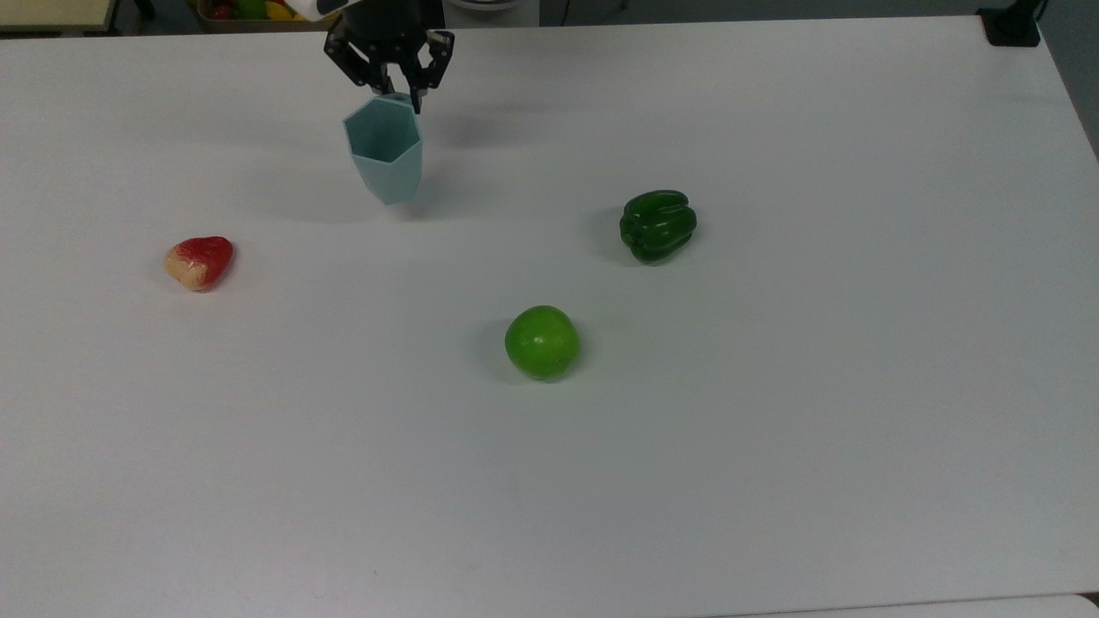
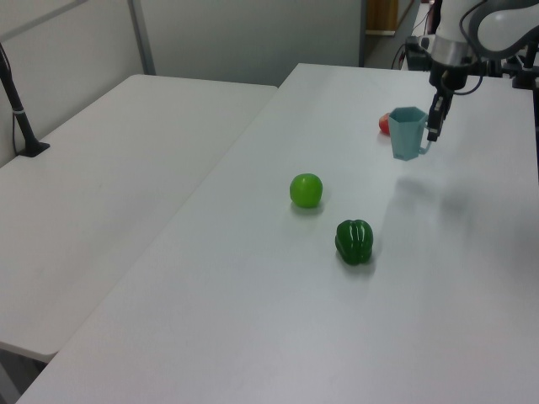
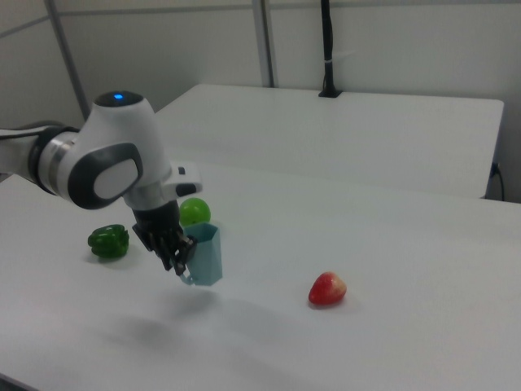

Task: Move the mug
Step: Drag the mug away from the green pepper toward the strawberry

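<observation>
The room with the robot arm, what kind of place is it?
Probably a robot lab. A gripper carries a mug above a plain white table with a toy-like green pepper, green apple and red fruit.

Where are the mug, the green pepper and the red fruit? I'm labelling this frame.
mug (image 1: 388,167): top view, front facet of its body.
green pepper (image 1: 658,225): top view, middle of its lobed top.
red fruit (image 1: 202,260): top view, centre of its red side.

One mug (image 1: 385,159), one green pepper (image 1: 658,225), one green apple (image 1: 542,342), one red fruit (image 1: 199,262).
</observation>
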